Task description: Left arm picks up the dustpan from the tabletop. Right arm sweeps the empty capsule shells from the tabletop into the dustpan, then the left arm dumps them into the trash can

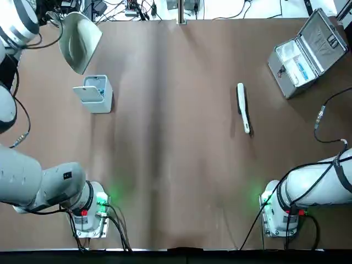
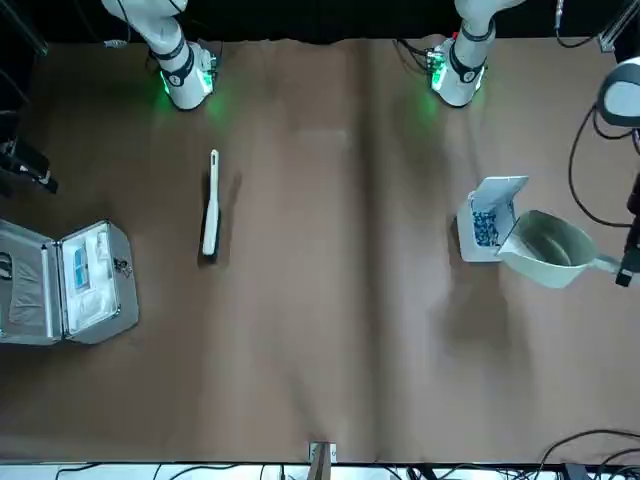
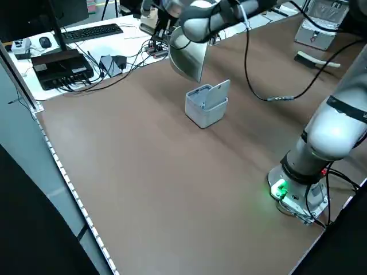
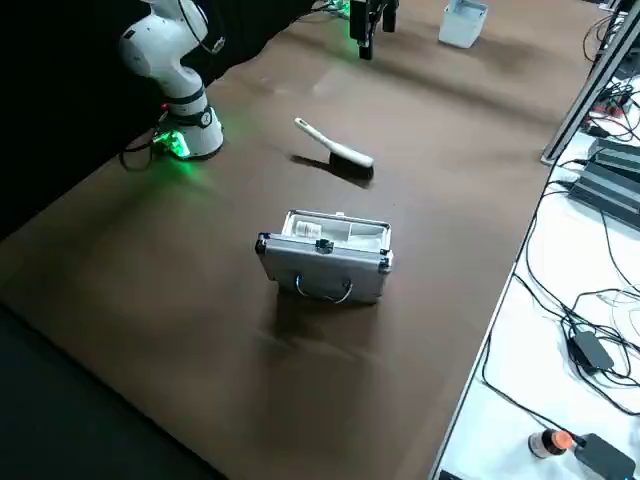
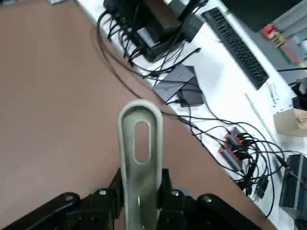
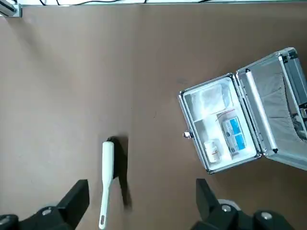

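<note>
Top view: left arm point(image 1: 33, 181) reaches up the desk's point(image 1: 176, 165) far left edge, holding the dustpan point(image 1: 80, 41) in the air, just beyond the trash can point(image 1: 94, 93). Bin lid flipped open. A brush point(image 1: 242, 107) lies on the desk right of centre; an open silver case point(image 1: 308, 52) sits far right. Right arm point(image 1: 319, 187) is folded back near its base.

Front view: dustpan point(image 2: 548, 250) tilted, its lip at the trash can point(image 2: 485, 222) opening. Blue capsule shells point(image 2: 486, 228) sit inside the bin.

Left side view: dustpan point(image 3: 189, 54) hangs above and behind the trash can point(image 3: 206, 104), apparently not touching, though the angle is poor.

Left wrist view: left gripper point(image 5: 140, 196) clamped on the dustpan handle point(image 5: 139, 153), fingers point(image 5: 115, 189) pressed to both sides.

Right wrist view: right gripper point(image 6: 139, 211) high over the brush point(image 6: 106, 179), fingers point(image 6: 76, 199) wide apart, holding nothing.
</note>
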